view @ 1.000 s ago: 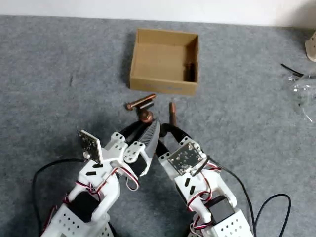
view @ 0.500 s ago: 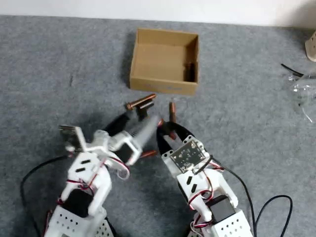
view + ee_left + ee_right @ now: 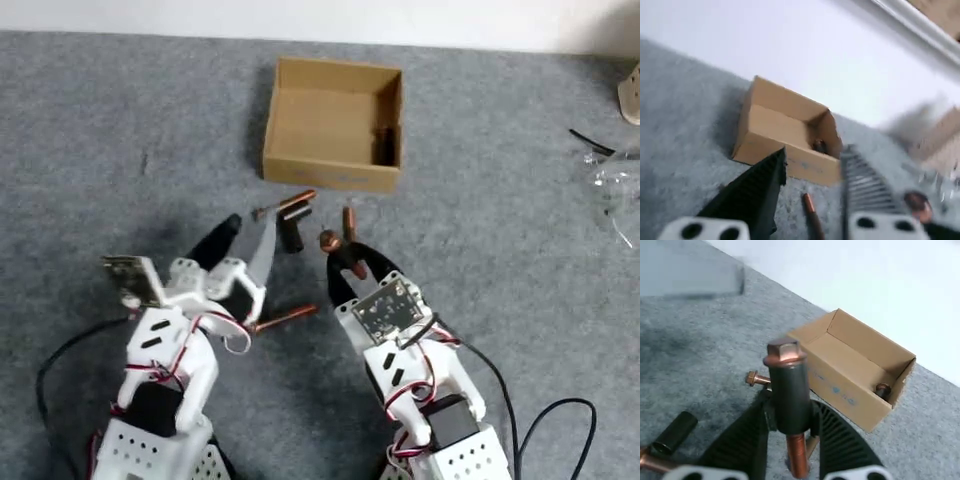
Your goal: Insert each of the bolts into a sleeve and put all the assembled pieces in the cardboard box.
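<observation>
The copper-coloured metal bolt (image 3: 784,351) shines; the dark cylindrical sleeve (image 3: 791,395) looks matt — the brown cardboard box (image 3: 330,175) too; the grey cloth-covered bench (image 3: 100,150) looks rough.

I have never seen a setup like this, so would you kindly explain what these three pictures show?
Two small robot arms sit side by side on a grey carpet. One picture looks down from above; the other two come from cameras on each arm's wrist. The right gripper is shut on a bolt in a sleeve; the left gripper is open, holding nothing. Three loose bolts and three dark sleeves lie on the carpet. The cardboard box holds one finished piece.
</observation>
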Available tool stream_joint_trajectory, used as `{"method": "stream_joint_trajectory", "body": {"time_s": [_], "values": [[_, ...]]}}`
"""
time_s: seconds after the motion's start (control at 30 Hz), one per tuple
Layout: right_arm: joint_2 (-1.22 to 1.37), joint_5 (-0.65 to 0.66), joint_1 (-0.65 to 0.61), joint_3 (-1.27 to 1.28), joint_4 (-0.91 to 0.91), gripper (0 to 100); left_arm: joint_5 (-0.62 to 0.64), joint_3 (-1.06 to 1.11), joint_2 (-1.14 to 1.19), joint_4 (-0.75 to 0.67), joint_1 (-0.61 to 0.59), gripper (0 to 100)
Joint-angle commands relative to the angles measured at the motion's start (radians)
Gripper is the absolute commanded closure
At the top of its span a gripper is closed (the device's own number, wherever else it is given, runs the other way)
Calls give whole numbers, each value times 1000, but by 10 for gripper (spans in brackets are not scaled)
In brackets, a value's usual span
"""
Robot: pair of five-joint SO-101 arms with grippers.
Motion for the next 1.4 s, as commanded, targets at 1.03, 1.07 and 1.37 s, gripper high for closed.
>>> {"method": "stream_joint_trajectory", "body": {"time_s": [1.03,1.07,1.37], "values": [[-13,-44,156,111,-41,994,-652,-31,-13,278,-81,993],[-13,-44,156,111,-41,994,-652,-31,-13,278,-81,993],[-16,-46,150,110,-38,994,-654,25,-5,176,-85,993]]}}
